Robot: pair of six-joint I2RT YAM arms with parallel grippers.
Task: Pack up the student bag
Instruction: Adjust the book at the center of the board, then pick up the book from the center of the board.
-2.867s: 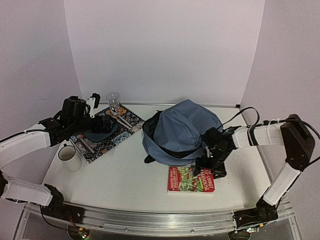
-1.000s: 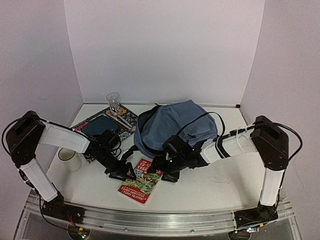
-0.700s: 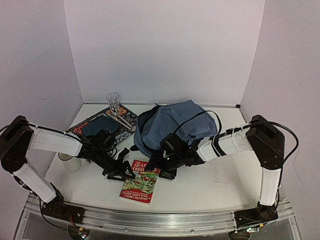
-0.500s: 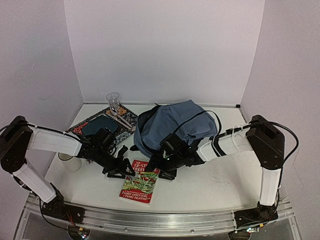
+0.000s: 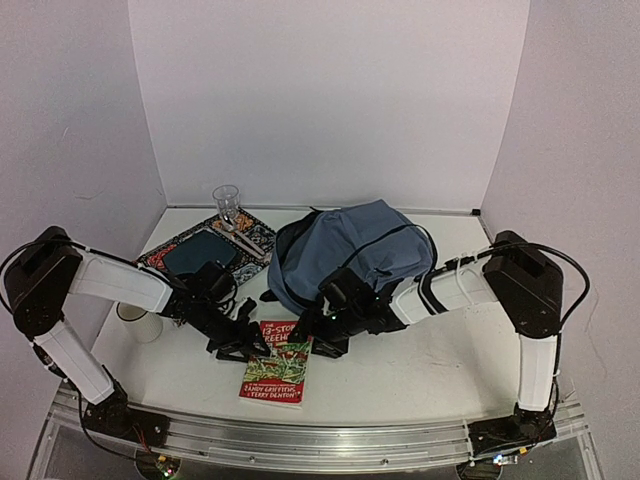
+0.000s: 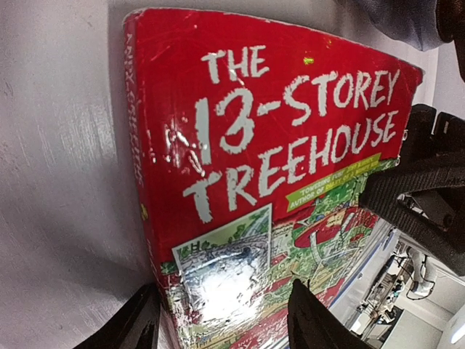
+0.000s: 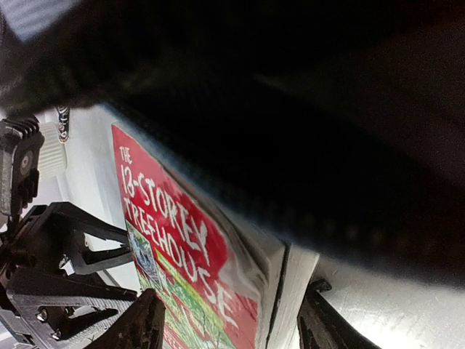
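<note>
— What is the overhead camera showing that the wrists are missing?
— One large grey-blue fabric backpack [image 5: 350,250], sitting mid-table just behind one red paperback book [image 5: 277,361]. Also one white mug [image 5: 138,318] and one clear drinking glass [image 5: 227,203].
— And up close?
— The left gripper [image 6: 221,327] and right gripper [image 7: 232,320] are each straddling a book corner, fingers spread.

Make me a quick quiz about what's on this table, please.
1. True or false: the red book is already inside the student bag.
2. The book's cover reads: A) The Jungle Book B) The 13-Storey Treehouse C) Matilda
3. Which is nearer the white mug, the left gripper or the right gripper?
Key: 1 false, it lies on the table before the bag. 2 B. 3 left.
</note>
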